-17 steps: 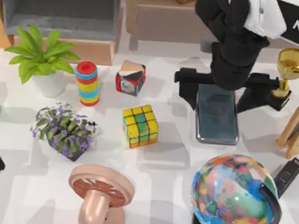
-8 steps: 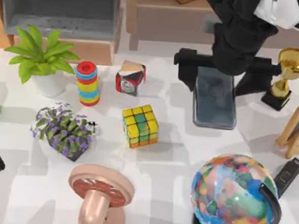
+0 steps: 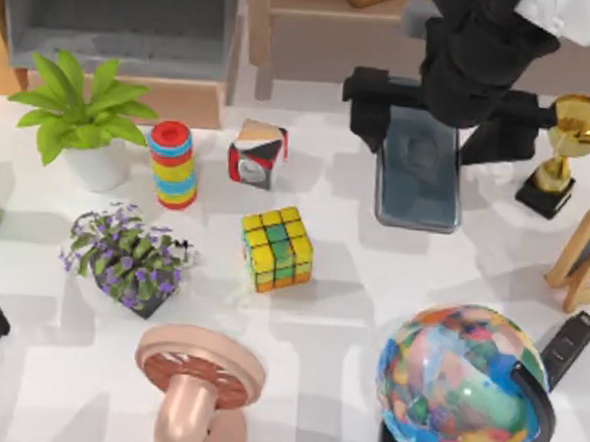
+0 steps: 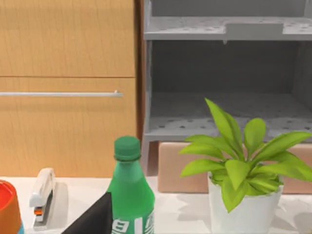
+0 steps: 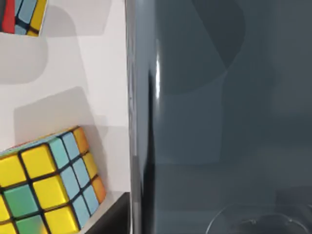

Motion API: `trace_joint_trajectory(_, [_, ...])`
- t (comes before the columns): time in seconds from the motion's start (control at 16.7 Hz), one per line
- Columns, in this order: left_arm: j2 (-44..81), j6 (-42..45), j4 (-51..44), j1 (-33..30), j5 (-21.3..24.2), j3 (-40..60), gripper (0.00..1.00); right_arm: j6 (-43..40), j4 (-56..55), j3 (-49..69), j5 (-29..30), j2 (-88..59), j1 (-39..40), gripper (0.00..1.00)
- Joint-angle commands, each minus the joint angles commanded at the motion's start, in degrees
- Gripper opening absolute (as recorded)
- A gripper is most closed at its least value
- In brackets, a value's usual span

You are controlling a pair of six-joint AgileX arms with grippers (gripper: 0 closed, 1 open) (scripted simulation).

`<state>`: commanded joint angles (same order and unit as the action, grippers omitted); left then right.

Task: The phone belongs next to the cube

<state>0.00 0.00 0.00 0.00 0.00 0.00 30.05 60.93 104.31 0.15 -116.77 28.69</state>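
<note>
Phone (image 3: 418, 184) in right claw (image 3: 437, 114), above table (image 3: 350, 305)

A glossy dark grey phone (image 5: 219, 112) lies close to the camera, its thin bright rim running along one long edge. Beside that edge, on the white surface (image 5: 73, 63), sits a puzzle cube (image 5: 46, 187) with yellow, green, pale blue and orange tiles, near the phone but apart from it. The corner of another coloured, tiled object (image 5: 22, 14) shows farther off.
</note>
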Motion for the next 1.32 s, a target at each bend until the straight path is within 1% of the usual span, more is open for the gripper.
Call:
trace_joint_trajectory(0.72, [0.00, 0.00, 0.00, 0.00, 0.00, 0.00, 1.00, 0.11, -3.29, -2.50, 0.00, -1.92, 0.20, 0.00])
trace_joint_trajectory(1.32, [0.00, 0.00, 0.00, 0.00, 0.00, 0.00, 1.00, 0.14, -4.89, -9.91, 0.19, -10.74, 0.35, 0.00])
